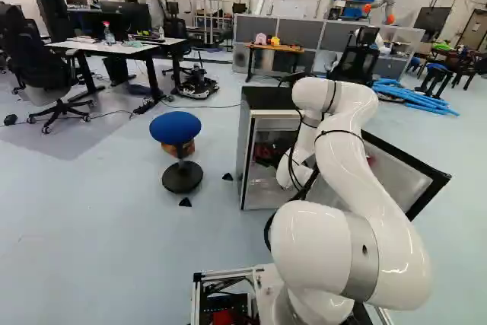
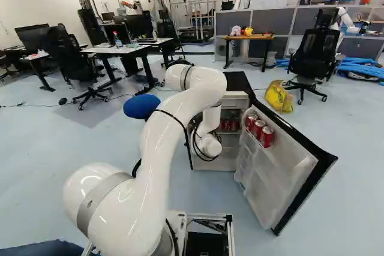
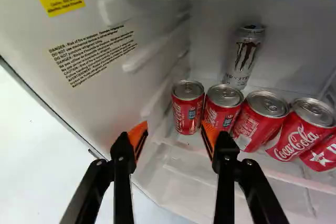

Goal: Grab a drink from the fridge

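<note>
I'm holding my gripper (image 3: 175, 136) spread and ungripped at the fridge (image 2: 238, 81) opening, near its labelled side wall (image 3: 113, 85). Red, white-lettered soda cans (image 3: 223, 111) are lining its shelf; a tall silver drink can (image 3: 244, 59) is standing behind them.

Blue stool (image 1: 175, 128), office chairs w/ desks (image 1: 106, 47)

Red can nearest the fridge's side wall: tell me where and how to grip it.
Take the end can by its round, upright body, below the rim, from the unblocked front. The open gripper should straddle it, probably more easily beside the wall than beside the close neighbouring can.
</note>
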